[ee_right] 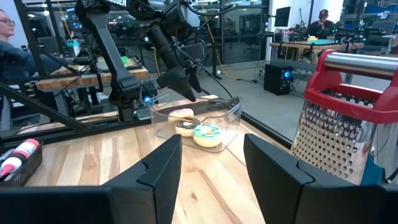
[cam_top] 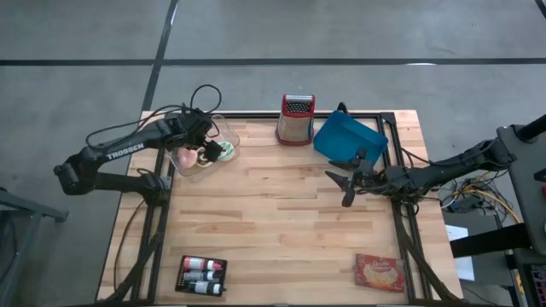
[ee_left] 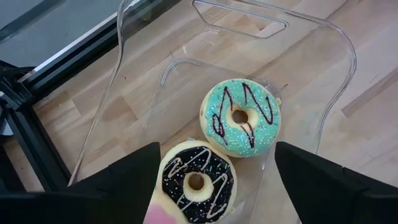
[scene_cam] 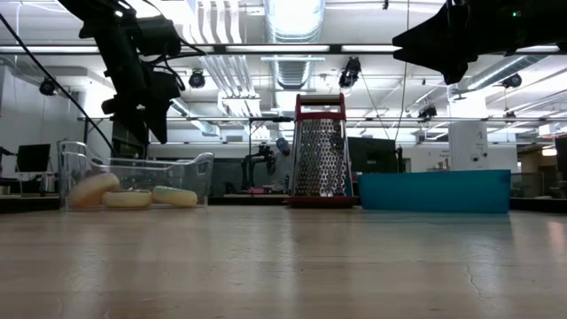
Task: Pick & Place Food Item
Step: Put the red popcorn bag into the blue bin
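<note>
I see three doughnuts lying in the clear tub (ee_left: 323, 81): a teal doughnut (ee_left: 242, 118) with dark zigzag icing, a chocolate doughnut (ee_left: 196, 182) with white drizzle and sprinkles touching it, and a pink doughnut (cam_top: 188, 159) beside those. The teal and chocolate ones sit below my left jaws (cam_top: 205, 152), and the chocolate one lies nearest the gap. The left jaws stand wide apart with nothing between them, poised above the tub's rim, the left arm reaching in from the worktop's (cam_top: 281, 222) left edge and bent down at the wrist. My right jaws (cam_top: 348, 181) hang in the air partly apart and hold nothing, pointing across the worktop toward the tub, with the grater (cam_top: 295, 119) and the blue tray (cam_top: 350, 138) off to their side.
</note>
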{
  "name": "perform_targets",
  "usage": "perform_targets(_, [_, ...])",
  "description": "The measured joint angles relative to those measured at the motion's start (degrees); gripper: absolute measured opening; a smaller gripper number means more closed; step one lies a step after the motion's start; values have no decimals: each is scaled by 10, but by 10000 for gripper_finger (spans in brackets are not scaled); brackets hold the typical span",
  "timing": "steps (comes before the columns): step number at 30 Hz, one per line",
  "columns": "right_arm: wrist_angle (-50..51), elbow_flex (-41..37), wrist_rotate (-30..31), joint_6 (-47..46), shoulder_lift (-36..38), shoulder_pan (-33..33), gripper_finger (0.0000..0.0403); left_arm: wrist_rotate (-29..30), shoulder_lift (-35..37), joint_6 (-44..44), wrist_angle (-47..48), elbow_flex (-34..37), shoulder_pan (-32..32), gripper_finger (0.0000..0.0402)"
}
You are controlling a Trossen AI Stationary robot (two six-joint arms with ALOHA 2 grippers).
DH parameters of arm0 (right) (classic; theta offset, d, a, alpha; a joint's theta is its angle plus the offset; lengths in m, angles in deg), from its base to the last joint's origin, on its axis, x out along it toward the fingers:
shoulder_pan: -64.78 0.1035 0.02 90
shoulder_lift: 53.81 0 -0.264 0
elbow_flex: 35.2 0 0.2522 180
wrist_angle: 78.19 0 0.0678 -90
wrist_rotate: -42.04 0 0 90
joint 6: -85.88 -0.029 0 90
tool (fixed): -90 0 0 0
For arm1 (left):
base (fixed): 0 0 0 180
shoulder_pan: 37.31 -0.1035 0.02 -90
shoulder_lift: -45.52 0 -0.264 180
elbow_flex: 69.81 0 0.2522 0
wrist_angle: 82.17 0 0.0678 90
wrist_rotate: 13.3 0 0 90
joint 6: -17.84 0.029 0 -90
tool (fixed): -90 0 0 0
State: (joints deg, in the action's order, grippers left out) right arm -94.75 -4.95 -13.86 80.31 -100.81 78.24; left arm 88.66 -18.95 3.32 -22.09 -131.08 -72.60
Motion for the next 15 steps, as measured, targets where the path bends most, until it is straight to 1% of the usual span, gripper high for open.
perform_targets(9, [0,0,0,0,0,0,169,0,0,3,-5,0,0,326])
perform_targets(15, [0,0,0,0,0,0,169,0,3,39,-27,0,0,326])
